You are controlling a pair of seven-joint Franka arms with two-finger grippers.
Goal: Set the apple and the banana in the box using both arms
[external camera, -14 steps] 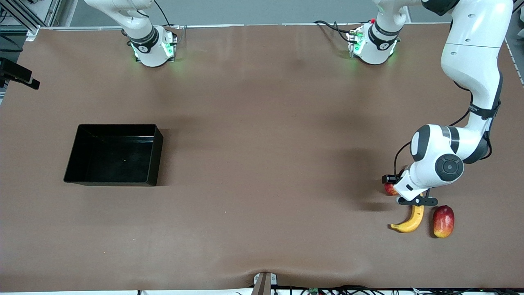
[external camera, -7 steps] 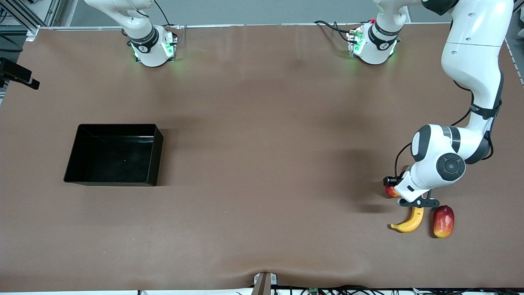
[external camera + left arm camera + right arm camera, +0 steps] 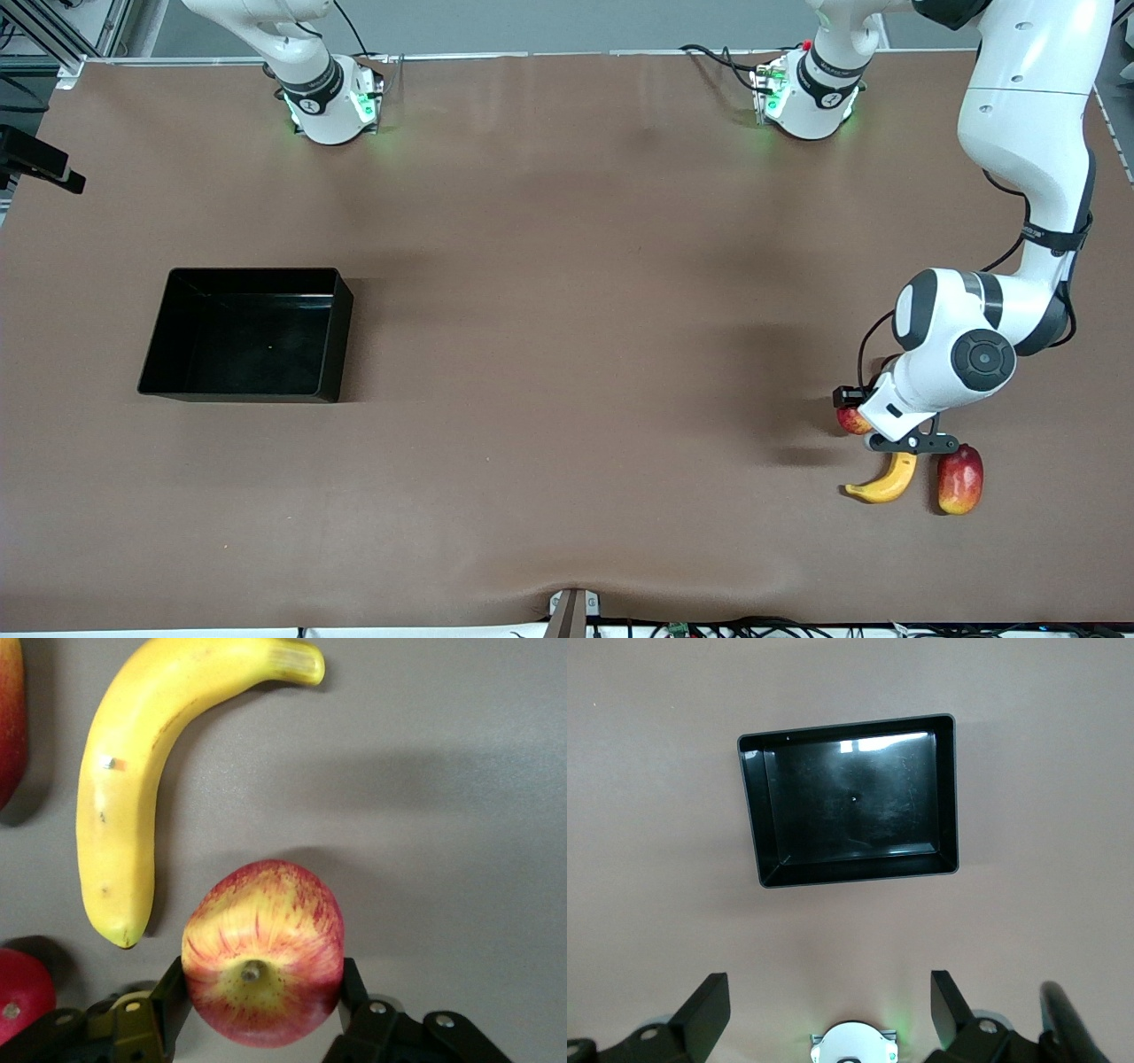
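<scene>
L end effector (image 3: 257, 997) grips apple (image 3: 262, 950) — R end effector (image 3: 828, 1010) open.

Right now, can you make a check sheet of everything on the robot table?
Surface: brown table, smooth.
Job's things: apple between the left tool's fingers; banana beside it on the table; box toward the right arm's end, nothing in it.
Clutter: mango beside the banana; another red fruit near the apple.
Grippers: left tool shut on the apple; right tool open, waiting high over the box.
Cables: some at the left arm's base.
Surroundings: metal frame at the top left, grey floor beyond the table.
</scene>
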